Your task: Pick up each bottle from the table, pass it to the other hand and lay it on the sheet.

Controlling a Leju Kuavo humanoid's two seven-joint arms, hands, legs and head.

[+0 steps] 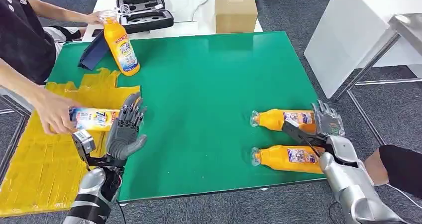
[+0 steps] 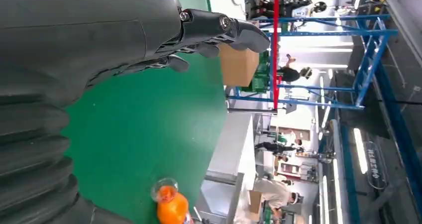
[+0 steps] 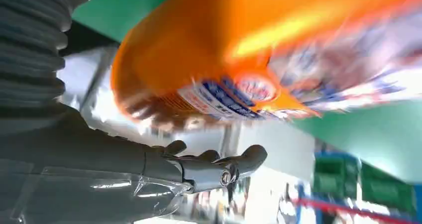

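in the head view, left hand (image 1: 125, 130) empty, fingers apart; right hand (image 1: 329, 120) open beside a lying bottle (image 1: 283, 119), blurred in the wrist view

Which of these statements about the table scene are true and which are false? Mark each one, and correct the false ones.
1. Two orange bottles lie near the right hand. True: one bottle, another.
2. The table mat is red. False: it is green.
3. A person's hand holds a bottle over the yellow sheet. True.
4. The left hand grips a cardboard box. False: it is open, holding nothing.
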